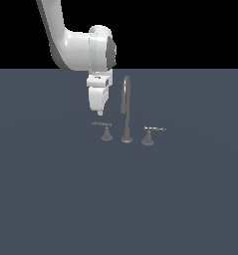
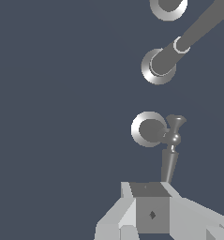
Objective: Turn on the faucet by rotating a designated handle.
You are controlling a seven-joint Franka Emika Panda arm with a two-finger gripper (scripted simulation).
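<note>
My gripper (image 1: 100, 112) hangs over the handle (image 1: 104, 130), on the far side of it from the gooseneck spout (image 1: 125, 107), tips not yet down to lever height. The faucet (image 1: 126, 130) sits on the flat grey surface (image 1: 51, 199): spout in the middle, my handle one side, the twin handle (image 1: 150, 135) on the other with brighter glints on its lever. Through the wrist view the handle (image 2: 166, 140) shows from above: round base, thin lever running back toward my fingertips (image 2: 152, 211), its end just at or under them; touching or not, I cannot tell. Fingers appear drawn together into one block, no gap visible, nothing between them, so I read them as closed. Step in hand, I judge: come down beside the lever near its free end and sweep it around the base. To do that well, descend only to lever level, stay off the cone, push on the lever's side, not its top, and follow an arc centred on the base so the tips do not slide off. Keep away from the spout throughout.
</note>
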